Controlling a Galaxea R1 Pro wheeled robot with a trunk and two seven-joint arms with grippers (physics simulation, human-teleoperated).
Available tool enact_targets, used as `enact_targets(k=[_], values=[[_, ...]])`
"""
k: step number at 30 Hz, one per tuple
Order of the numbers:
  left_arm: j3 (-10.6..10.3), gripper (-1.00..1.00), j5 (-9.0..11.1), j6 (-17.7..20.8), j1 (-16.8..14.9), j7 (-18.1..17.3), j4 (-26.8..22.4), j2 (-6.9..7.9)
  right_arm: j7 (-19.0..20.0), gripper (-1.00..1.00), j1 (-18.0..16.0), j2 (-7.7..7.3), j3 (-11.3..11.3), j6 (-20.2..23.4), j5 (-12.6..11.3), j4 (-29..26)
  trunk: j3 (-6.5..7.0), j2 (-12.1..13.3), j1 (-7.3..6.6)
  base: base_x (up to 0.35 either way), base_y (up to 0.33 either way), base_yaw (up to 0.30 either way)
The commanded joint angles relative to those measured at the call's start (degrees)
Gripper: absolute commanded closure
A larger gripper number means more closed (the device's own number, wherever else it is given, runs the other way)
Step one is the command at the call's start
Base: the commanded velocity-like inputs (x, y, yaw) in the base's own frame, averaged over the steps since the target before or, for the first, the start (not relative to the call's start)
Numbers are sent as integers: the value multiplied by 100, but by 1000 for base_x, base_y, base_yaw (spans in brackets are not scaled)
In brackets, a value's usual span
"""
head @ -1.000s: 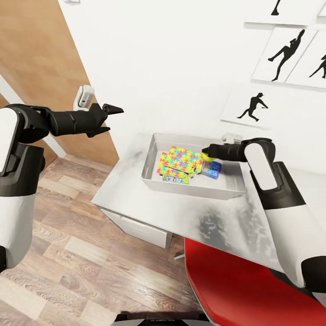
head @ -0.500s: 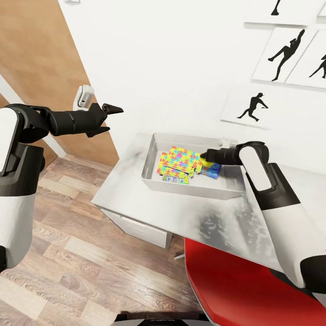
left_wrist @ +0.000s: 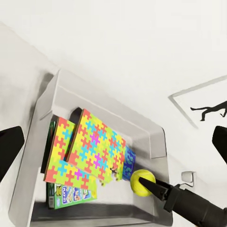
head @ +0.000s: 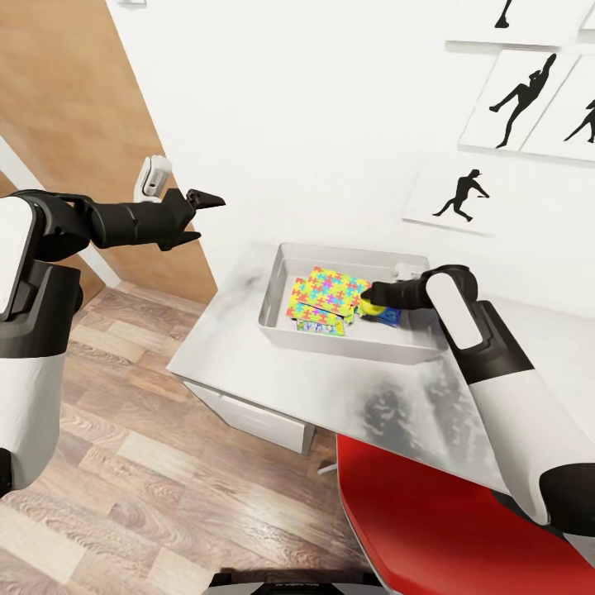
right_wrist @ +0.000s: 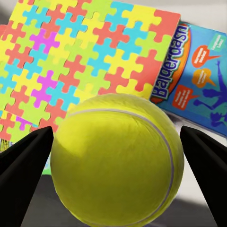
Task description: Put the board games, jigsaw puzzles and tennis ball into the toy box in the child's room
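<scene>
Right gripper (head: 369, 298): clamped on the tennis ball (head: 373, 307), one finger seen on each side of it in the right wrist view; it is held low inside the toy box (head: 278, 293), over the right-hand part of the contents.
Tennis ball: gripped between the two fingers, just above the edge where the top jigsaw puzzle (right_wrist: 85, 61) meets the blue board game (right_wrist: 198, 71).
Jigsaw puzzles: two bright squares are stacked and overlapping in the middle of the toy box; the upper one lies tilted across the lower one (left_wrist: 59, 151).
Board games: a green-edged one (left_wrist: 71, 195) is seen under the puzzles at the near wall; the blue one sticks out beside the puzzles on the right.
Toy box: placed on the light grey table (head: 248, 355), close to the white wall; bare floor is left inside along its right wall.
Left gripper (head: 202, 216): fingers spread apart and nothing between them, held in the air to the left of the table, well apart from the toy box.
Open room: bare table top is seen between the box and the near edge, beyond which a red chair (head: 430, 521) stands.
</scene>
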Motion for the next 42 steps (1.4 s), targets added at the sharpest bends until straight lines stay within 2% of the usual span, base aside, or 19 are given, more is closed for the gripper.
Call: enact_targets(k=[1, 16, 26, 42], values=[[-6, -100, 56, -7, -7, 58, -3, 3, -61, 100, -7, -4, 13, 7, -59, 13, -9, -10, 3, 0, 0, 0], [-5, -100, 54, -7, -22, 58, 32, 1, -69, 100, -43, -31, 1, 7, -64, 38, -9, -10, 3, 0, 0, 0], [0, -100, 49, -7, -46, 58, 52, -10, -79, 100, -30, -100, 190, 7, -103, -134, -9, -10, 3, 0, 0, 0], [0, -100, 47, -7, -80, 62, 107, -29, -86, 100, 13, -113, 353, 7, -159, -279, -9, -10, 3, 0, 0, 0]])
